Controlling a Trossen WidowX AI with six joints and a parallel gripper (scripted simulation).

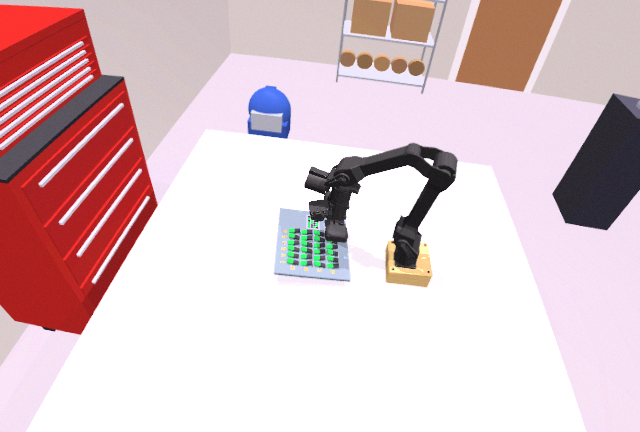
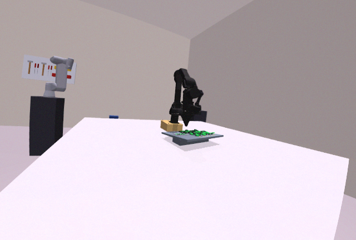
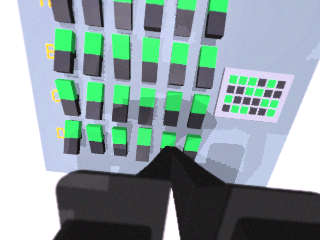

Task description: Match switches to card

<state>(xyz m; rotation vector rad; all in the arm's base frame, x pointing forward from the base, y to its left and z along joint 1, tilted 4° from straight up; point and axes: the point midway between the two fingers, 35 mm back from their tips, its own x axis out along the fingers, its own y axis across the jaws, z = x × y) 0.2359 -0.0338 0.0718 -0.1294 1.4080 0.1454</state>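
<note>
The grey-blue panel [image 1: 284, 216] [image 2: 183, 138] [image 3: 57, 162] holds four rows of green and dark grey rocker switches, six in each row. The small card [image 1: 312, 222] [image 3: 253, 95] shows, far row first: green, green, green, dark, green, dark; dark, dark, green, green, dark, dark; green, dark, dark, dark, green, green; dark, green, green, dark, dark, green. My gripper [image 2: 186, 125] [image 3: 169, 151] is shut and empty. Its tip is above the panel, seen over the fifth switch of near row D in the wrist view. It partly hides that row's last two switches. The far row is cut off at the top.
The arm's wooden base block [image 1: 408, 274] [image 2: 168, 126] stands on the white table [image 1: 310, 355] [image 2: 178, 188], near the panel. The panel rests on a smaller dark pedestal [image 2: 191, 141]. A red tool cabinet [image 1: 46, 241] stands beyond the table's edge.
</note>
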